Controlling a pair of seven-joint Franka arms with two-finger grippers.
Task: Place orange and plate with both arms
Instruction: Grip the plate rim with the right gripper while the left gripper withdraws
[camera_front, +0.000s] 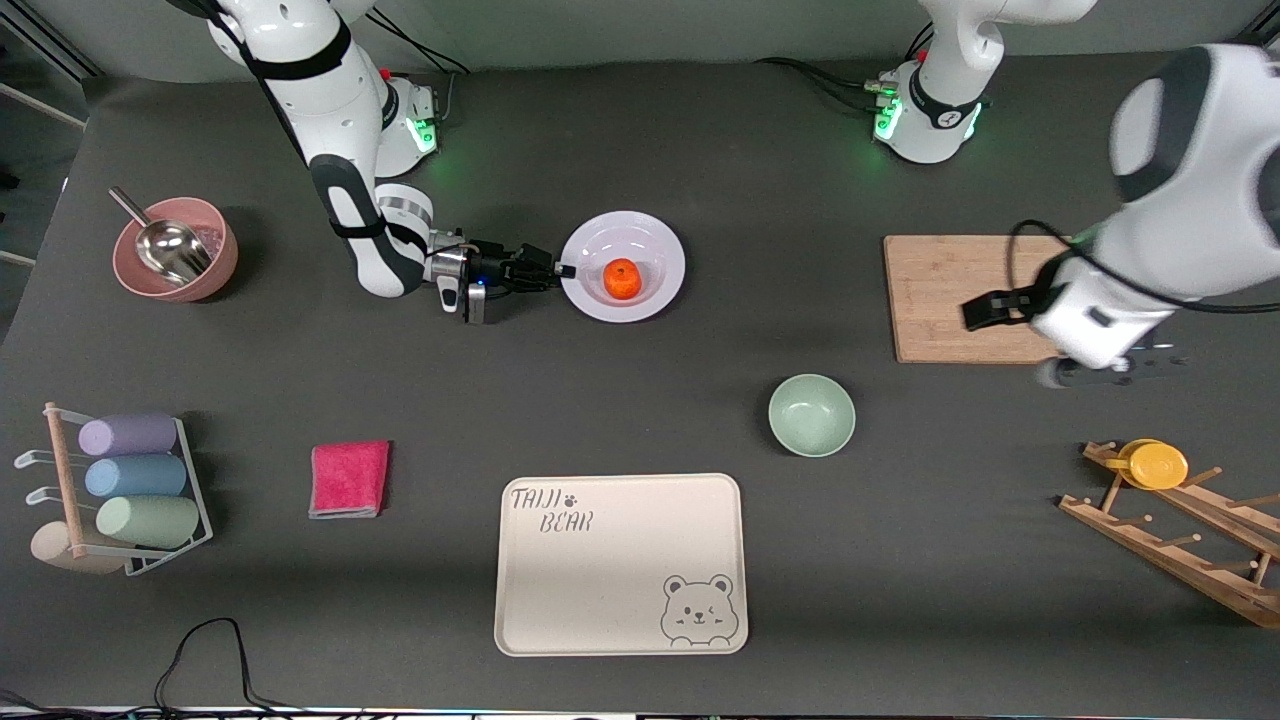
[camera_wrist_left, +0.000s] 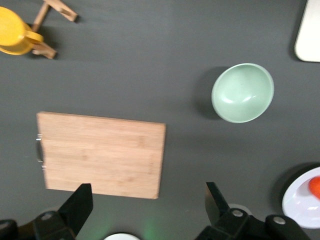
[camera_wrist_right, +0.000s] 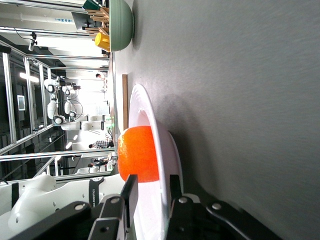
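Plainly, everything turns on the right gripper (camera_front: 560, 270) and the rim it is about to grip. On the front view's clock face, taken from the plate's centre, its 2 fingers straddle the plate's rim at 9 o'clock, the side toward the right arm's end of the table. The right wrist view shows 1 finger above the rim and 1 below it, still open around the edge, with the plate (camera_wrist_right: 150, 115) resting flat on the dark table (camera_front: 640, 130).

The orange (camera_front: 622, 279) sits in the plate's well, just off centre, at 3 o'clock from the fingertips and close to them. Being round, it has no long axis to line up; in the right wrist view the orange (camera_wrist_right: 139, 152) rises just above the upper finger. My judgement is that any lift or slide must keep the plate level, or the fruit could roll toward the low side.

The left gripper (camera_wrist_left: 147, 200) hangs in the air over the wooden cutting board (camera_front: 955, 298), its jaws spread wide with nothing between them. From it, the plate lies well apart at 9 o'clock on the front view. The right arm is therefore the nearer one by far and is about to take hold; the left arm is on the move.

The green bowl (camera_front: 811, 414) lies at 5 o'clock from the plate, the cream tray (camera_front: 620, 565) at 6 o'clock.
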